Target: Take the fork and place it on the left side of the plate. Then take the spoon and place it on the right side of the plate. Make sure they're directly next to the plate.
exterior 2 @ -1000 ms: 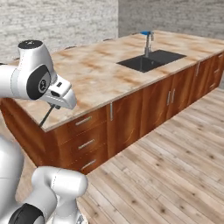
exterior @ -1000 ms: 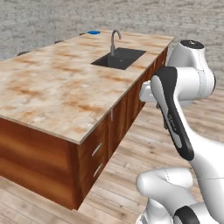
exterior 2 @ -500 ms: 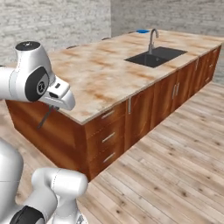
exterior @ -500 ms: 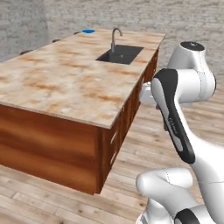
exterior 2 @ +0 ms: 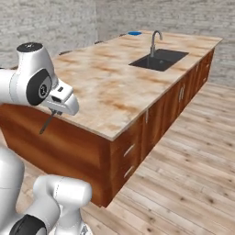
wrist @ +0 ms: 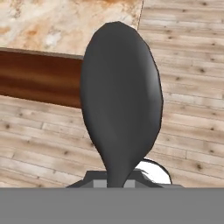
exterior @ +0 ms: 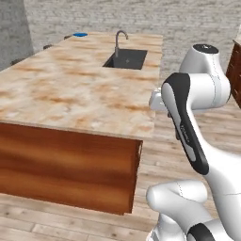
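My gripper (exterior 2: 55, 111) hangs beside the near end of the island counter, shut on the spoon (exterior 2: 47, 123), a slim dark grey one whose handle slants down and left from the fingers. In the hand view the spoon's (wrist: 121, 105) broad dark bowl rises from my gripper (wrist: 116, 183), over the counter's end panel and the wooden floor. A small flat blue thing (exterior 2: 134, 33), possibly the plate, lies at the far corner of the counter, also seen as a blue thing (exterior: 80, 34) in the left base view. The fork is out of view.
The long marble-topped island counter (exterior: 70, 89) has wooden drawers along its side (exterior 2: 151, 124). A black sink (exterior 2: 158, 59) with a curved tap (exterior 2: 155, 39) is set in its far half. Wooden plank floor (exterior 2: 183, 174) lies open to the right. Grey brick walls stand behind.
The whole picture has shifted between frames: the base has moved around the counter's near end. My gripper has stayed shut on the spoon in the same pose.
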